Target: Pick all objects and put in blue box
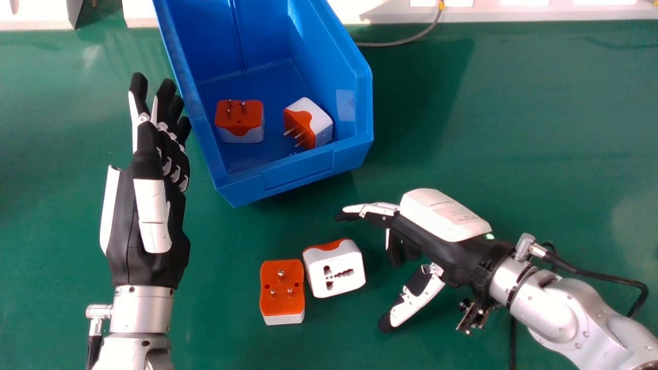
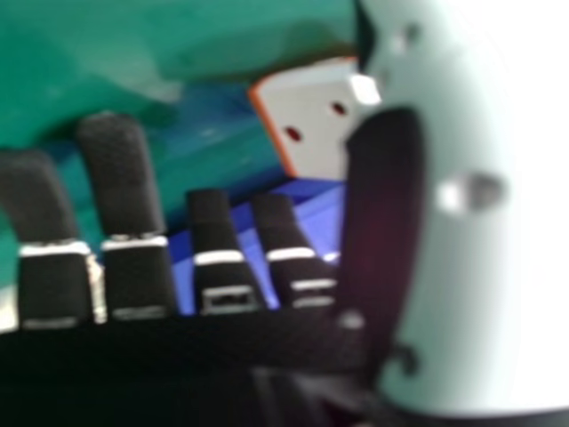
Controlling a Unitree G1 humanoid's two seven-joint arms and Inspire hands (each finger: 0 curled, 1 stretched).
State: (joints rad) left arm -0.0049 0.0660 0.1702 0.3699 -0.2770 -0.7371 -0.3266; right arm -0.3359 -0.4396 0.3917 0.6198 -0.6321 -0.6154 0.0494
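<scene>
My right hand point(image 1: 437, 231) is over the green table, just right of a white and orange adapter point(image 1: 336, 272), its fingers and thumb spread with nothing between them. A second adapter point(image 1: 282, 288), orange face with pins up, lies close to the left of the first. The blue box point(image 1: 298, 172) holds two more adapters, one point(image 1: 239, 121) at left and one tilted point(image 1: 308, 123) at right. My left hand point(image 1: 149, 226) stays left of the box, fingers straight. In the right hand view, an adapter point(image 2: 311, 120) shows beyond the right hand's fingers point(image 2: 124, 205).
The green table point(image 1: 514, 128) stretches around the box. A grey cable point(image 1: 406, 40) lies behind the box, near white structures point(image 1: 493, 13) along the far edge. A black cable runs along my right forearm.
</scene>
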